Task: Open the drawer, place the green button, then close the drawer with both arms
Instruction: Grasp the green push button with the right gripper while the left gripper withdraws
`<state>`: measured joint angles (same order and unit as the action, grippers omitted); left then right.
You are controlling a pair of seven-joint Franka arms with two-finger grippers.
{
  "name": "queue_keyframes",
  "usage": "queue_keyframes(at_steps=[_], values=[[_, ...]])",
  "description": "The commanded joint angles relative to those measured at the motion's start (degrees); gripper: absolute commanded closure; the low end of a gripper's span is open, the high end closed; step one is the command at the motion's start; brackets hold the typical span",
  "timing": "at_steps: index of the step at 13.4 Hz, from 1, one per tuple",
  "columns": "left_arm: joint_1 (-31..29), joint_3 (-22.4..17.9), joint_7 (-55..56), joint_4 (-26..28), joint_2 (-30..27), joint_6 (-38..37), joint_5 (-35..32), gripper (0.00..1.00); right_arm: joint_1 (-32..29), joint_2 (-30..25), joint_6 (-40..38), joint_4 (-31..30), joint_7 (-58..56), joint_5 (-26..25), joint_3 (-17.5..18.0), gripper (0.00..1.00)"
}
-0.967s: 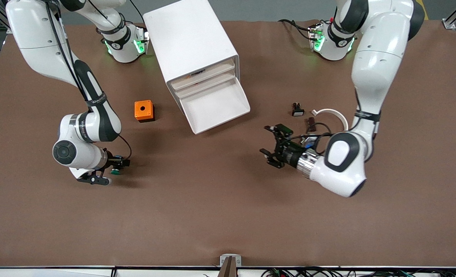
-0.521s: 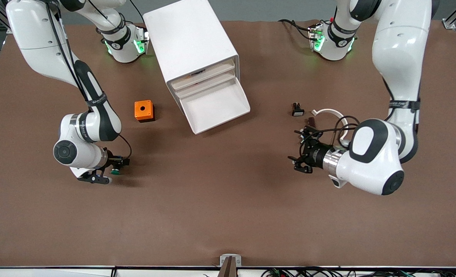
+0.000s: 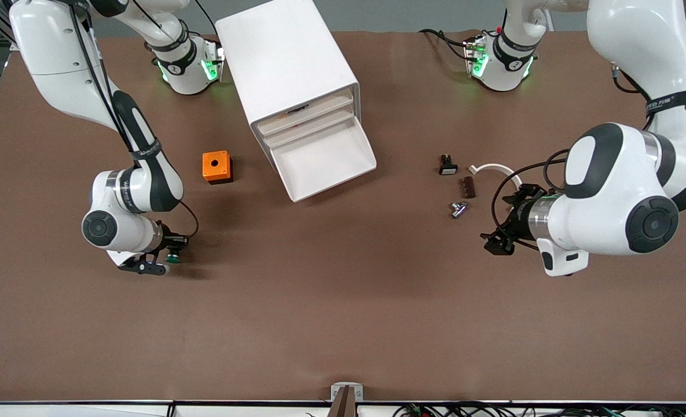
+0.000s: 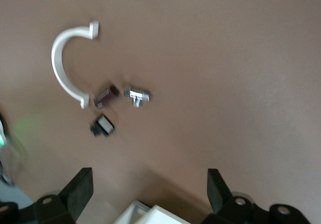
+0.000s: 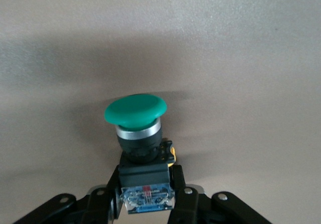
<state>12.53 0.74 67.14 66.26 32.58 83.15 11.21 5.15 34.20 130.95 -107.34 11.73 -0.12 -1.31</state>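
Observation:
The button [image 5: 135, 111] has a round green cap and a black-and-blue body, and my right gripper [image 5: 145, 190] is shut on that body. In the front view the button [image 3: 173, 258] and right gripper [image 3: 166, 259] sit low at the table, nearer to the front camera than the orange box. The drawer [image 3: 326, 161], a lower tray of the white cabinet [image 3: 288, 63], stands pulled open with nothing in it. My left gripper [image 3: 500, 223] hangs open with nothing between its fingers [image 4: 79, 190], over the small parts toward the left arm's end.
An orange box with a hole [image 3: 216, 167] stands beside the cabinet. A black switch with a white face [image 3: 447, 166], a white curved clip [image 3: 496, 170], a brown piece [image 3: 468, 186] and a small metal part [image 3: 458, 209] lie together under the left arm.
The right gripper has shut on the button. The left arm has drawn back from the middle of the table toward its own end, its gripper still open.

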Motion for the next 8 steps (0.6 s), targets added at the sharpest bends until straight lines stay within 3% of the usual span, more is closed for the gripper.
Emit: queue_keyframes(at_steps=[1, 4, 6, 8], values=[[1.09, -0.22, -6.13, 1.77, -3.03, 0.09, -5.39, 0.0, 1.08, -4.04, -1.12, 0.11, 0.13, -0.41, 0.34, 0.9], [0.92, -0.22, -12.62, 2.29, -5.85, 0.09, -7.08, 0.0, 5.3, -9.06, -15.4, 7.46, 5.81, -0.32, 0.34, 0.91], [0.74, -0.13, -16.85, 3.09, -7.09, 0.0, -8.66, 0.0, 8.98, -9.42, -29.36, 17.12, 15.28, -0.23, 0.34, 0.91], [0.74, -0.13, -20.53, 3.18, -7.44, -0.09, -8.75, 0.0, 14.69, -9.5, -36.7, 23.47, 28.1, -0.06, 0.43, 0.91]])
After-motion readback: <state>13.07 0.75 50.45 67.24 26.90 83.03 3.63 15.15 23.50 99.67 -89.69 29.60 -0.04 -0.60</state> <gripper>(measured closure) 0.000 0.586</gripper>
